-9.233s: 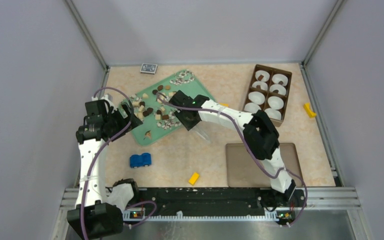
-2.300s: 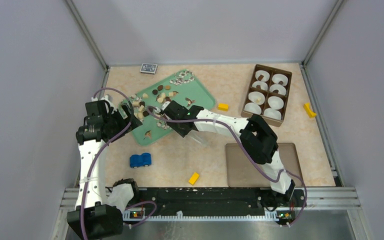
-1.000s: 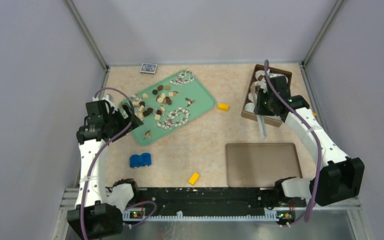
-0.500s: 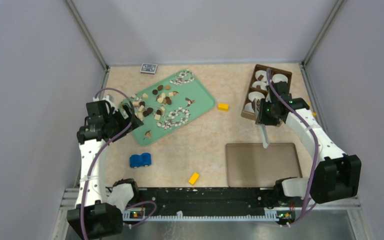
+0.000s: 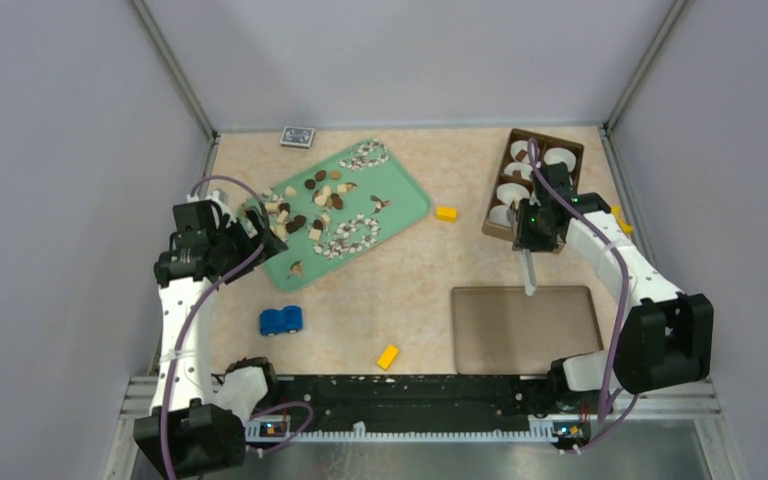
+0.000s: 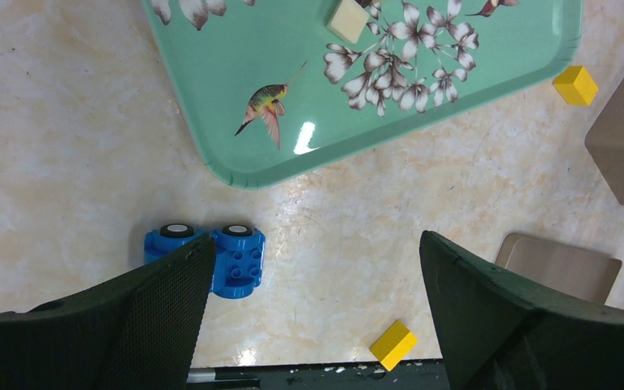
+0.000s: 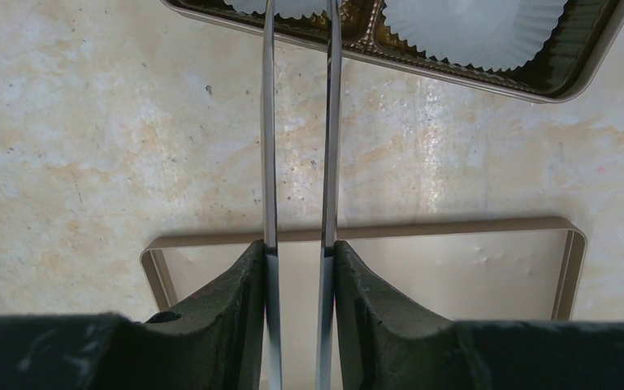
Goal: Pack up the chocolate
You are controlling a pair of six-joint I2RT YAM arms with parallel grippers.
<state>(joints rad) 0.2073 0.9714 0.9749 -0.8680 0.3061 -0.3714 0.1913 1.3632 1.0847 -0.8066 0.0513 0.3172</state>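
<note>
The chocolate (image 5: 305, 205) lies as many small brown and cream pieces on the green flowered tray (image 5: 400, 195). One cream piece (image 6: 347, 18) shows in the left wrist view. My left gripper (image 5: 260, 222) (image 6: 317, 244) hangs open and empty over the tray's near-left edge. My right gripper (image 5: 532, 240) (image 7: 296, 248) is shut on metal tweezers (image 5: 528, 272) (image 7: 331, 122). The tweezer arms stand apart and run up to the near rim of the brown box (image 5: 570, 150) (image 7: 455, 75) with white paper cups. The tweezer tips are cut off by the frame edge.
The flat brown lid (image 5: 525, 330) (image 7: 455, 268) lies just near of the box. A blue toy car (image 5: 281, 320) (image 6: 211, 258) and yellow blocks (image 5: 388, 356) (image 5: 447, 213) (image 5: 618, 218) lie on the table. A small card pack (image 5: 297, 136) lies at the back wall.
My right arm carried the tweezers from the green tray across to the box, then drew back a little toward the box's near edge. The left arm has not moved.
</note>
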